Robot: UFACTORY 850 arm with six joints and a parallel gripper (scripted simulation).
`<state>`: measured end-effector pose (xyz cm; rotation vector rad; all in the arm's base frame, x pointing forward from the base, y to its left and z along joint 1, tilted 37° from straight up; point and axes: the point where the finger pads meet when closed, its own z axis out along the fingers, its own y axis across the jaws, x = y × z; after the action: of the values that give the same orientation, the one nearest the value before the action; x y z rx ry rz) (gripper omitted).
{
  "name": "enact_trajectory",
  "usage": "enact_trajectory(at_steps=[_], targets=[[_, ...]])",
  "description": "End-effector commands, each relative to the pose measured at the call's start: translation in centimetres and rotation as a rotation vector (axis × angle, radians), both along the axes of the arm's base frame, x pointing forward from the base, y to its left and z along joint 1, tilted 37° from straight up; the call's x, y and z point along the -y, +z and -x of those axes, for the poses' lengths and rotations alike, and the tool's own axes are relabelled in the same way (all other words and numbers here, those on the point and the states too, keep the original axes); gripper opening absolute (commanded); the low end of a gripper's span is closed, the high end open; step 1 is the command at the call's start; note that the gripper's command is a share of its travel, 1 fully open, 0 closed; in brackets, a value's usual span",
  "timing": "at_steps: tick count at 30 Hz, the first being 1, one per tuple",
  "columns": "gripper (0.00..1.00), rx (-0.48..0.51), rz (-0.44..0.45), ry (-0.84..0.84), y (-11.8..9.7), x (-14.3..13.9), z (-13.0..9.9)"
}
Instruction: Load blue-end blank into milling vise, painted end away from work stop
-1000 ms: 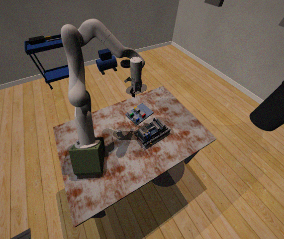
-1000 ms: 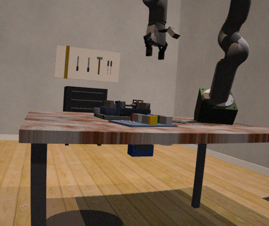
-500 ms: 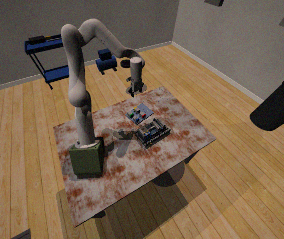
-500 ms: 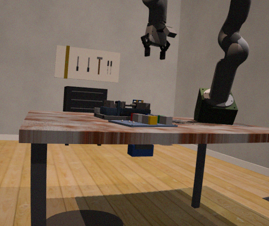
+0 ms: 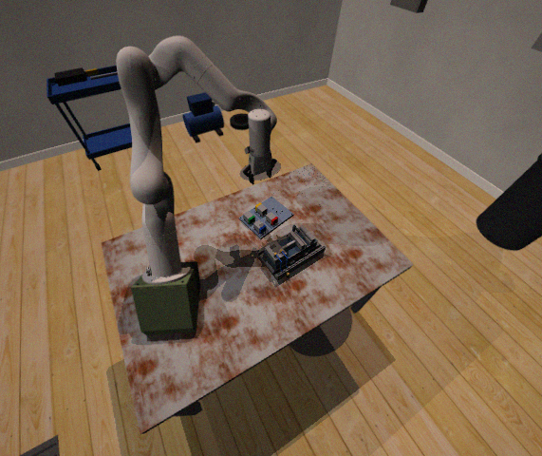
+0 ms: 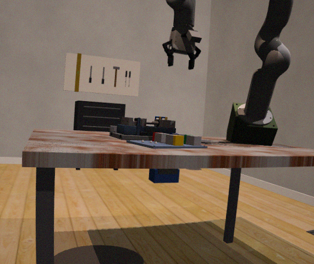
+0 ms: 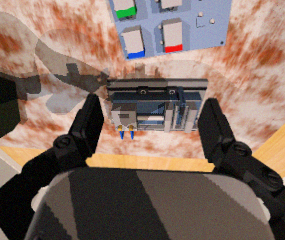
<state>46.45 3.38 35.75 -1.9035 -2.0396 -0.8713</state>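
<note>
The blank with the blue end (image 5: 260,226) (image 7: 133,41) lies flat on the blue infeed plate (image 5: 283,211) (image 6: 142,143) (image 7: 209,37), at the corner nearest the vise. Blanks with a red end (image 5: 273,218) (image 7: 172,35), a green end (image 5: 250,218) (image 7: 124,7) and a yellow end (image 5: 260,207) (image 6: 177,139) lie beside it. The milling vise (image 5: 291,251) (image 6: 142,126) (image 7: 147,120) stands next to the plate with nothing between its jaws. My gripper (image 5: 260,175) (image 6: 179,62) (image 7: 151,108) is open and empty. It hangs high above the table, near the vise.
The rust-stained table (image 5: 261,313) (image 6: 94,153) carries the arm's green base (image 5: 165,301) (image 6: 251,130). A blue compressor (image 5: 202,118) and a blue cart (image 5: 89,88) stand on the floor behind. A black bin (image 5: 531,200) stands at the right.
</note>
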Motion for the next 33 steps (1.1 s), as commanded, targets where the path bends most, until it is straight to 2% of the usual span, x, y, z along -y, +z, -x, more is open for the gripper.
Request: enact_trajectory(at_steps=[1,4,13,21,30,33], targets=[[1.00,-0.018,-0.003,-0.024,0.08,0.02,-0.05],[1.00,-0.023,-0.008,-0.035,0.08,0.02,-0.05],[1.00,-0.138,-0.055,-0.201,0.09,0.01,-0.04],[1.00,-0.144,-0.060,-0.211,0.09,0.01,-0.04],[1.00,-0.259,-0.107,-0.377,0.09,0.00,-0.04],[1.00,-0.259,-0.107,-0.377,0.09,0.00,-0.04]])
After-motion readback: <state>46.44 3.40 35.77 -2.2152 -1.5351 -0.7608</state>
